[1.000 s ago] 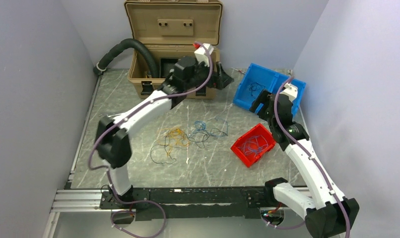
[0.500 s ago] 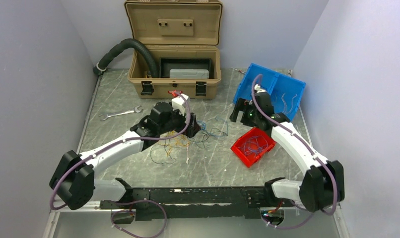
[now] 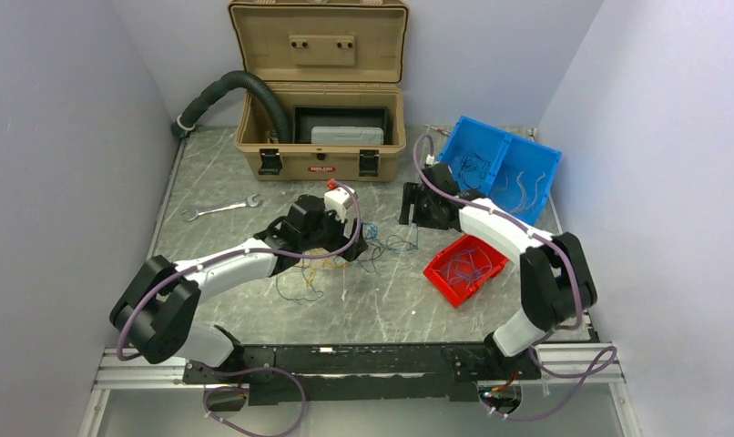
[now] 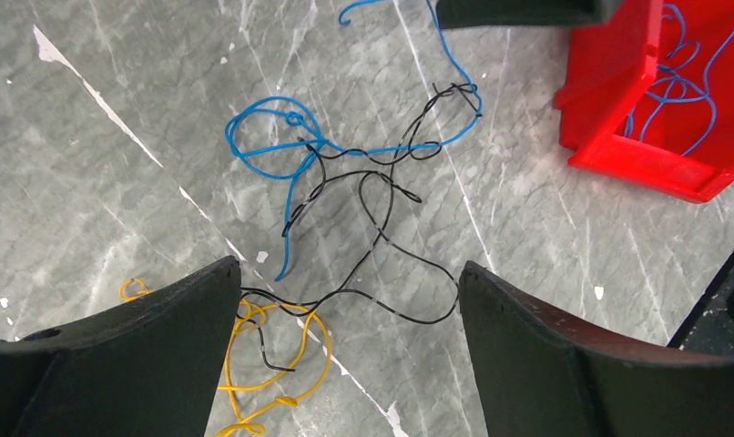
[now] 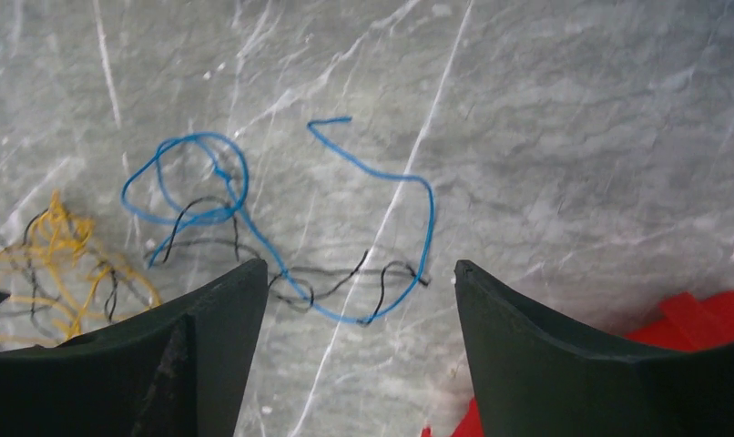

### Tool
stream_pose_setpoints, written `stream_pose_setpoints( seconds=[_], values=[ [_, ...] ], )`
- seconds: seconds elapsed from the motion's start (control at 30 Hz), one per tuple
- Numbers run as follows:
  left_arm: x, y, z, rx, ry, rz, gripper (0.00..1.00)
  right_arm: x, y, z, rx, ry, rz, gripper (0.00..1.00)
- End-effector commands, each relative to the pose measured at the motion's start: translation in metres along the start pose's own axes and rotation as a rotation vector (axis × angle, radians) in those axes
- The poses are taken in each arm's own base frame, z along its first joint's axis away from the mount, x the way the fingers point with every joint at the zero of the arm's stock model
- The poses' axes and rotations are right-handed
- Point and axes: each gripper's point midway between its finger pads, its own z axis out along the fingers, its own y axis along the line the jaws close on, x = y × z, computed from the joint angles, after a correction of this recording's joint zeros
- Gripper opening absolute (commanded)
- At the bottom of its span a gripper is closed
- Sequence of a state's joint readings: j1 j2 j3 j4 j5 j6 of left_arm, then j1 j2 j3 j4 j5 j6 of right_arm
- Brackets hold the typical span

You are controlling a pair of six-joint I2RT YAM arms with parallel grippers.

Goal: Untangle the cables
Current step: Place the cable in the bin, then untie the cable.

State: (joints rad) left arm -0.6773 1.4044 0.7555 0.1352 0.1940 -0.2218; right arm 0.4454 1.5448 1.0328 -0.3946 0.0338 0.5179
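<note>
The left gripper (image 4: 345, 300) is hanging wide open just above the table (image 3: 391, 305), gripping nothing. Its fingers (image 4: 145, 364) are spreading either side of a black wire (image 4: 382, 205) that is looping across the gap. That wide stance suits the job, I judge, because a strand this thin needs both pads dropping around it before they pinch. A blue wire (image 4: 254, 102) is crossing the black one just beyond the fingertips, and yellow wires (image 4: 325, 350) are curling under the left finger.

The right gripper (image 5: 356, 273) is also standing open and empty. It is hovering over what seems to be the other end of the same blue wire, though the strands are too fine in the overhead view to be sure. Having both arms over one knot is probably meant to let one pin while the other pulls.

Seen from above, the cables (image 3: 382, 246) are lying in a loose tangle in the middle of the table, between the two grippers. A red bin (image 3: 447, 276) is sitting near the right arm with blue strands already inside, so it is likely serving as the place for sorted blue ones. A blue bin (image 3: 536, 187) is resting farther back, beside an open tool case (image 3: 254, 137).
</note>
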Motion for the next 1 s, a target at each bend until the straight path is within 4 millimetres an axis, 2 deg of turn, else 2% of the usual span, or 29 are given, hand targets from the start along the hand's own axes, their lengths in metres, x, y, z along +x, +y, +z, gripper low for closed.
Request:
stream_pose_setpoints(
  seconds=[0.0,0.2,0.47,0.57,0.6,0.67,0.7,0.73,0.77,0.87,0.97],
  values=[
    [-0.005,0.001,0.005,0.011,-0.019,0.025,0.91,-0.03,-0.001,0.017,0.036,-0.058,-0.077,0.74],
    [-0.007,0.003,0.002,-0.003,-0.031,0.032,0.89,-0.02,-0.006,0.044,0.023,-0.007,-0.213,0.7],
    [-0.011,0.004,-0.002,-0.017,-0.05,0.035,0.88,-0.013,-0.024,0.072,0.103,0.007,-0.222,0.63],
    [-0.01,0.003,0.0,-0.008,-0.04,0.03,0.88,-0.013,-0.026,0.075,0.107,-0.013,-0.212,0.52],
    [-0.011,0.001,0.0,-0.001,-0.045,0.03,0.88,-0.013,-0.025,0.075,0.104,-0.016,-0.214,0.45],
    [-0.012,0.0,-0.001,0.007,-0.051,0.031,0.88,-0.016,-0.023,0.073,0.095,-0.032,-0.218,0.31],
    [-0.013,-0.001,-0.001,0.01,-0.053,0.033,0.88,-0.017,-0.02,0.07,0.081,-0.041,-0.223,0.22],
    [-0.013,-0.001,-0.002,0.012,-0.056,0.033,0.88,-0.022,-0.016,0.064,0.064,-0.059,-0.229,0.06],
    [-0.014,-0.001,-0.002,0.011,-0.057,0.032,0.87,-0.027,-0.012,0.058,0.051,-0.08,-0.236,0.0],
    [-0.015,-0.002,-0.003,0.015,-0.063,0.033,0.87,-0.044,0.004,0.035,0.001,-0.146,-0.27,0.0],
    [-0.017,-0.004,-0.005,0.023,-0.073,0.037,0.87,-0.065,0.025,0.0,-0.061,-0.236,-0.316,0.0]
  ],
)
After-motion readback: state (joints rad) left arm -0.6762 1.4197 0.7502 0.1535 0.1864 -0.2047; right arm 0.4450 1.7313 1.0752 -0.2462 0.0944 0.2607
